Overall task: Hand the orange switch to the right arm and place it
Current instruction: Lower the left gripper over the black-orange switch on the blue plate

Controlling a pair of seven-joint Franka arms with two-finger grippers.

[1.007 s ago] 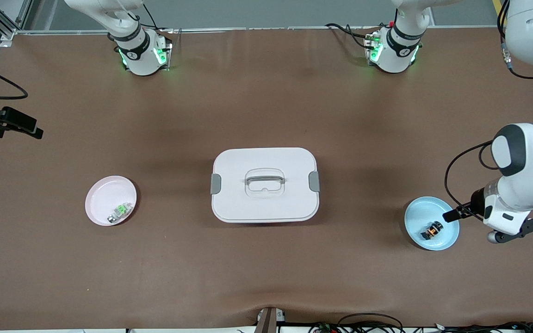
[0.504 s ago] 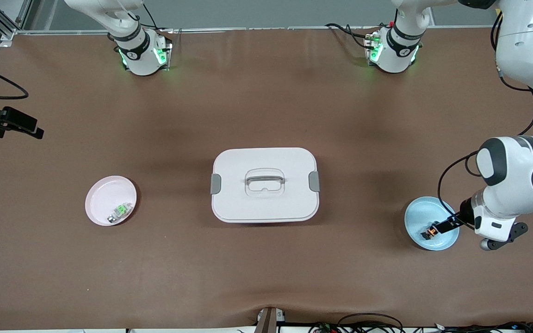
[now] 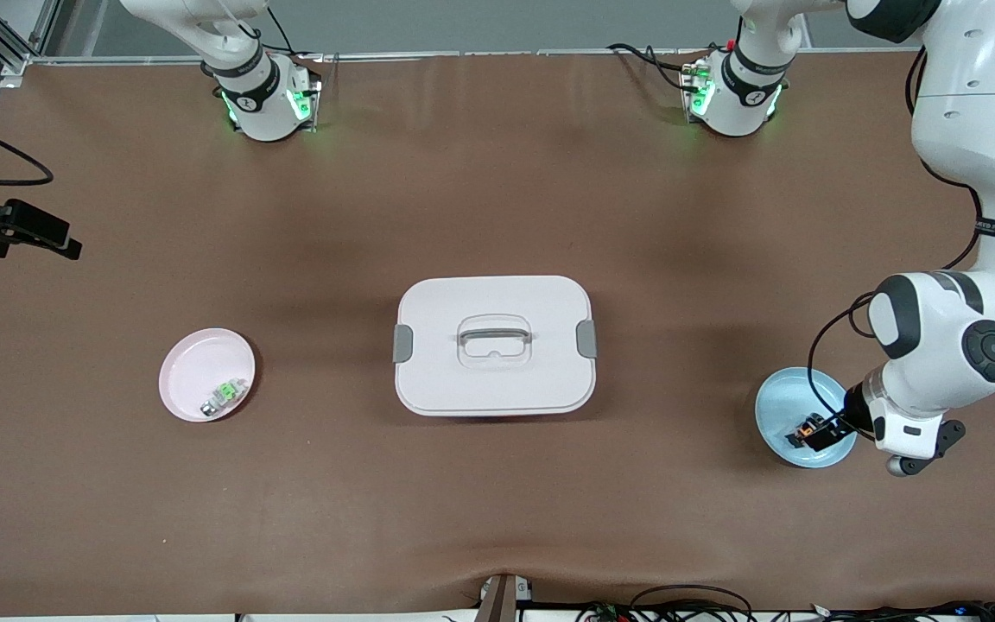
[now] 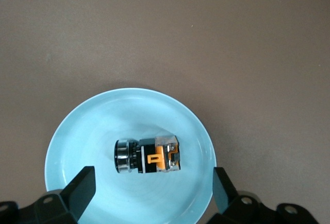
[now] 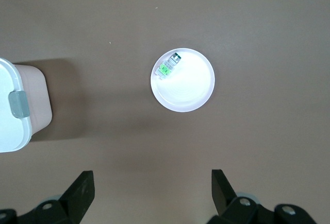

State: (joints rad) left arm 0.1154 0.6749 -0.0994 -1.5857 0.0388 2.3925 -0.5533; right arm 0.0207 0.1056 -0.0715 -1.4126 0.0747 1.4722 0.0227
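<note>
OPERATOR: While hanging low over the blue dish [image 4: 77, 131], gripping anything with the left gripper [image 4: 153, 185]?

TECHNICIAN: Negative. Fingers spread wide, nothing held. One finger off each end of the orange switch [image 4: 148, 156], neither touching it.

OPERATOR: Location of switch?

TECHNICIAN: Lying on its side in the blue dish, a little off centre toward 6 o'clock, taking 12 o'clock as toward the robots' bases in the front view. Dish on the table [image 3: 497, 173] between 3 and 4 o'clock from the white lidded box [image 3: 494, 345], at the left arm's end.

OPERATOR: Long axis and heading?

TECHNICIAN: Long axis flat to the dish floor, running roughly 2 o'clock to 8 o'clock, in line with the gap from finger to finger. Silvery round end toward one finger, black block toward the other, orange piece facing up. Clock heading of silvery end: cannot tell, covered in front view.

OPERATOR: Right gripper [image 5: 152, 185]?

TECHNICIAN: Waiting, fingers spread wide and empty, over the table at the right arm's end. Pink dish [image 3: 191, 363] at about 9 o'clock from the box, small green-centred part [image 3: 223, 396] near its 5 o'clock rim.
</note>
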